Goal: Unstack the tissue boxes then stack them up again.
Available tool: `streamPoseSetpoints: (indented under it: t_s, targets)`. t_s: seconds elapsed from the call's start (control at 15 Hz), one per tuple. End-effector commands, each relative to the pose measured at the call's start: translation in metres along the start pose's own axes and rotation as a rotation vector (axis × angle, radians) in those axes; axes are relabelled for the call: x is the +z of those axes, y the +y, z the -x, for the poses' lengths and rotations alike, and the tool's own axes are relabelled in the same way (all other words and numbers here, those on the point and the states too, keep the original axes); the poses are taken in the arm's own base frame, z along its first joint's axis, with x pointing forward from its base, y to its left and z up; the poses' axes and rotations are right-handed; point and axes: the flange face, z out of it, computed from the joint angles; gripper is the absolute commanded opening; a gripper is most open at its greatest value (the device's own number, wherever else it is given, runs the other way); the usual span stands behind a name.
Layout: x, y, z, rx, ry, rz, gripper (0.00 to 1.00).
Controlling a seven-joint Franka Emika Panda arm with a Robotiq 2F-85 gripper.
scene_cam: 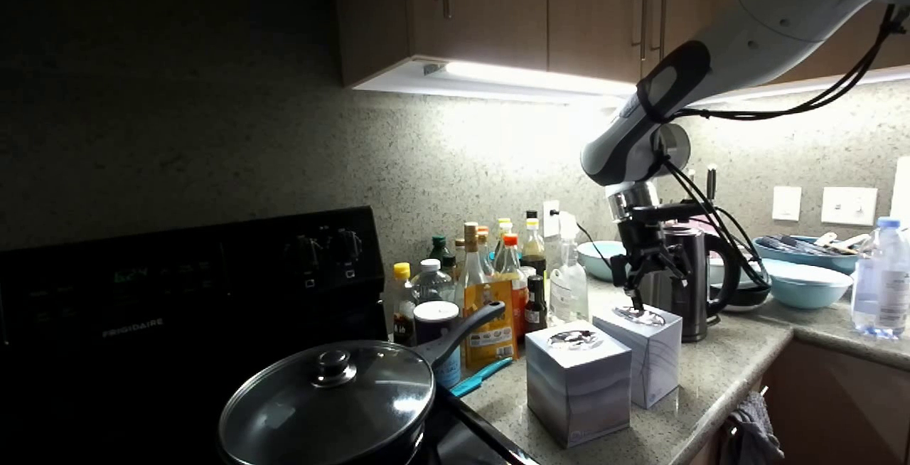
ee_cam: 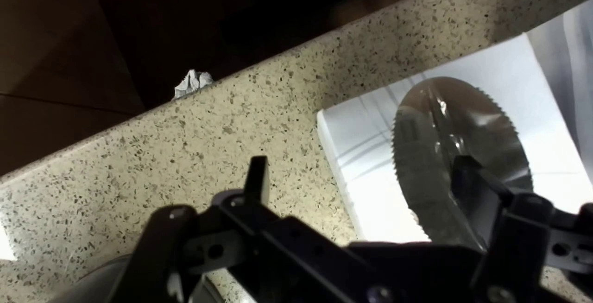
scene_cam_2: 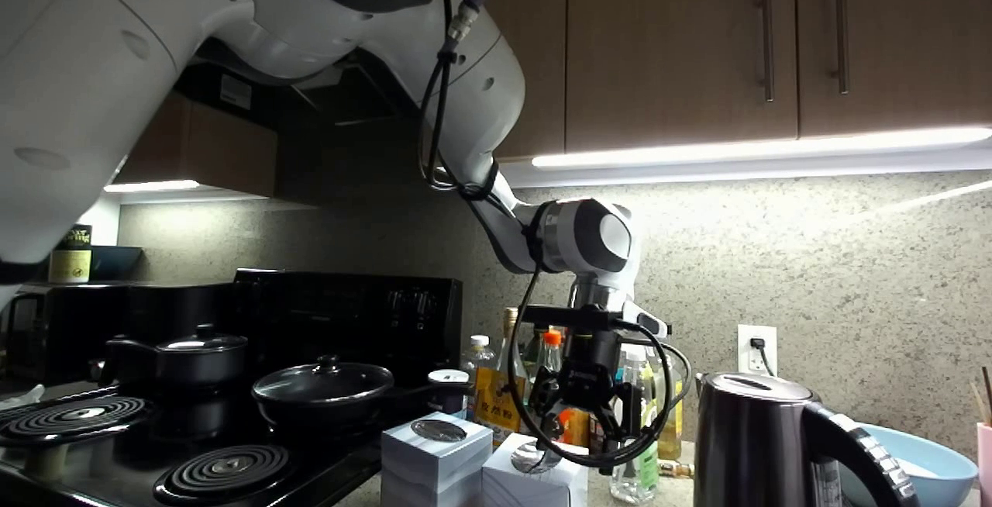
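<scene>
A tissue box [scene_cam: 579, 390] stands on the counter [ee_cam: 231, 145], and a second tissue box [scene_cam: 654, 358] stands just beside it, nearer the kettle [scene_cam_2: 752, 445]; nothing is stacked, so we take restacking to be next. Our gripper [ee_cam: 361, 173] is spread wide, holding nothing: one fingertip [ee_cam: 257, 178] hangs past the edge of the second tissue box, the other over its plastic window [ee_cam: 431, 154]. Whether that one touches the plastic, we cannot tell.

We judge both boxes light, in thin card, firm along the folds but easily dented mid-wall. They look too broad for us to span, so we would pinch one wall near its middle, a finger through what seems a slit in the plastic. That plastic looks slick and apt to tear, so we keep our squeeze on the card; held that way, the box will probably tilt.
</scene>
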Motion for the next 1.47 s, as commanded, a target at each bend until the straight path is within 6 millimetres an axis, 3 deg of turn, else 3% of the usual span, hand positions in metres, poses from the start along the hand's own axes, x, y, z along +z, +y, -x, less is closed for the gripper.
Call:
streamPoseSetpoints:
  t_s: [0.0,0.07,0.13,0.4,0.8,0.87,0.93,1.4]
  targets:
    - [0.008,0.002,-0.002,-0.003,-0.041,0.035,1.00]
    - [0.011,0.001,-0.004,-0.004,-0.049,0.036,0.89]
    - [0.014,0.001,-0.005,-0.004,-0.058,0.036,0.73]
    - [0.019,0.001,-0.008,-0.008,-0.082,0.031,0.47]
    - [0.009,0.001,-0.007,0.009,-0.075,0.029,0.10]
    - [0.004,0.000,-0.005,0.009,-0.067,0.023,0.06]
    - [-0.001,-0.001,-0.004,0.006,-0.060,0.017,0.09]
    - [-0.062,-0.005,0.023,0.009,0.027,-0.074,0.07]
